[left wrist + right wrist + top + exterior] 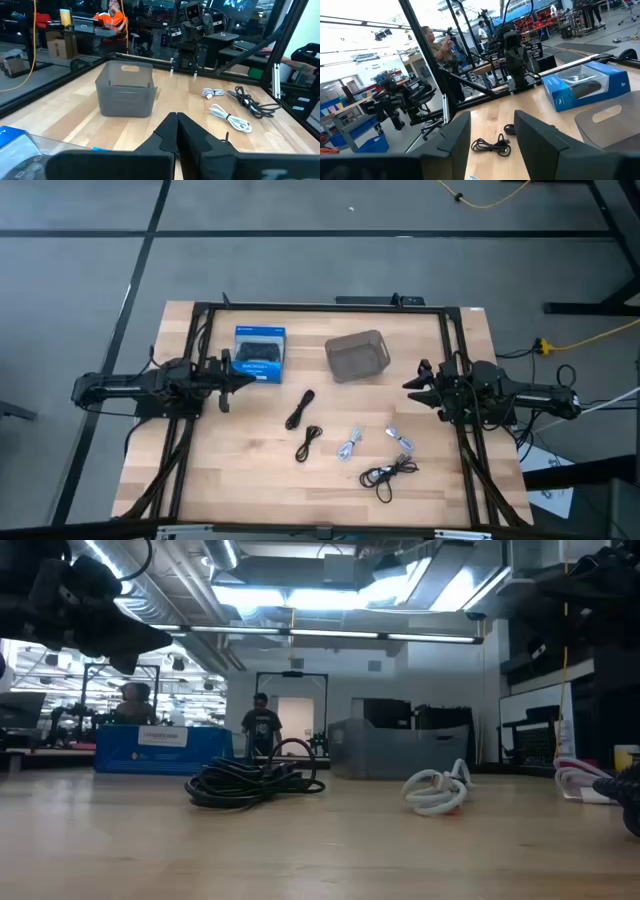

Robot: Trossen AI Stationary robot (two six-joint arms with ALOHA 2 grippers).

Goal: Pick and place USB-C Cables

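Several coiled USB-C cables lie flat on the wooden table point(240, 480). The three black ones are at the middle point(300, 410), just nearer point(308, 443) and near the front point(388, 472). The two white ones point(351, 445) point(399, 438) lie between them. My left gripper point(232, 380) hovers at the left, beside the blue box point(260, 352), its fingers point(175, 135) shut on nothing. My right gripper point(412, 385) hovers at the right, open and empty, and a black cable point(492, 145) shows between its fingers point(455, 140).
A grey basket point(357, 355) stands at the far middle of the table, right of the blue box. A black frame point(320, 307) runs along the table's far and side edges. Bare wood lies at the front left. People stand in the room beyond the table.
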